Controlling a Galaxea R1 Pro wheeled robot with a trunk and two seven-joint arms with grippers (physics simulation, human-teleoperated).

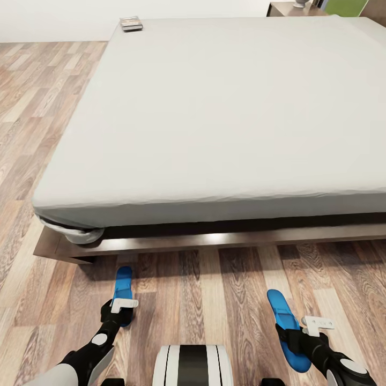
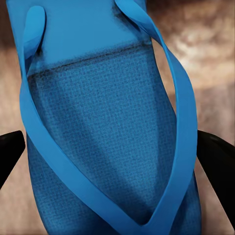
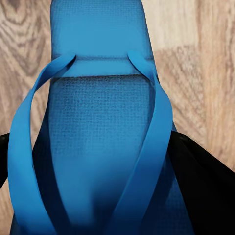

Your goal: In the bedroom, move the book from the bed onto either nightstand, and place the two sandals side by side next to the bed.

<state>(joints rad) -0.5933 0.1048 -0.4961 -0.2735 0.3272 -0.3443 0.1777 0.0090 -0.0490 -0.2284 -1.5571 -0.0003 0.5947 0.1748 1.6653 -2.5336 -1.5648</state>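
The bed spreads wide ahead, pale mattress on a dark low frame. The book lies on its far left corner. Two blue sandals hang low over the wood floor in front of the bed frame. My left gripper is shut on the left sandal, its black fingers pressing both edges of the sole. About two sandal lengths to the right, my right gripper is shut on the right sandal, whose straps and sole sit between its fingers.
Wood-plank floor runs between me and the bed frame and along the bed's left side. A low brown cabinet and a green object stand past the far right corner; I cannot tell if the cabinet is the nightstand.
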